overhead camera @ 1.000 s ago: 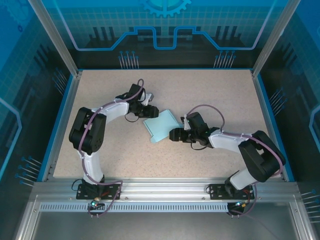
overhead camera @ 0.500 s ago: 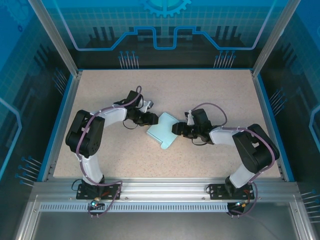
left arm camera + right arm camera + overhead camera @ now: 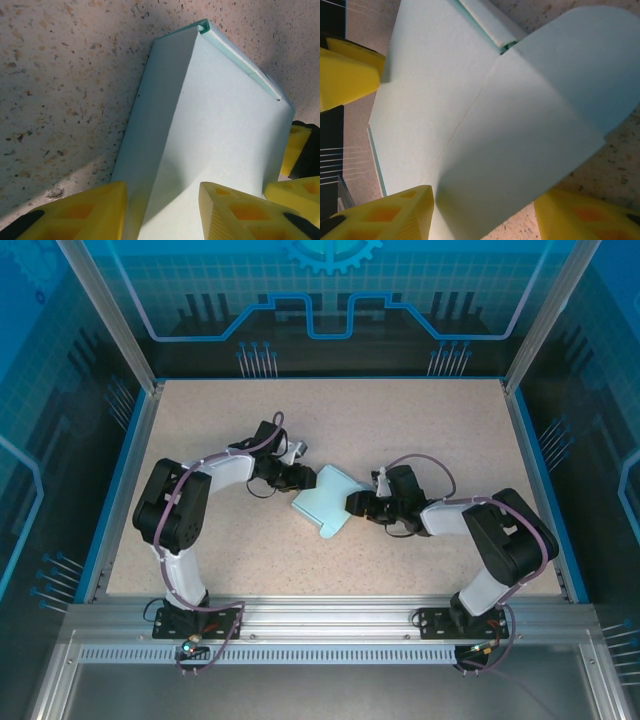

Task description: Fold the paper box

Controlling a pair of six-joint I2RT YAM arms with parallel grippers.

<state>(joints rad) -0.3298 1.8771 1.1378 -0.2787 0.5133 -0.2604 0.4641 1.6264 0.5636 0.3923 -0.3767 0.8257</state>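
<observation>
1. Your table (image 3: 420, 420) is speckled beige with a blue rim. Blue printed panels (image 3: 330, 300) close it in, and an aluminium rail (image 3: 330, 615) runs along the near edge.
2. The paper box (image 3: 325, 504) lies flat near the table's middle, between the two grippers, with a rounded flap (image 3: 580, 65) sticking out.
3. Your left gripper (image 3: 161, 192) straddles one end of the box. Whether it is actually pinching the card is not clear.
4. Your right gripper (image 3: 484, 200) has its jaws parted around the box's near edge. One finger touches the card, and bare table shows beside the other.
5. The box's inside is hidden.
</observation>
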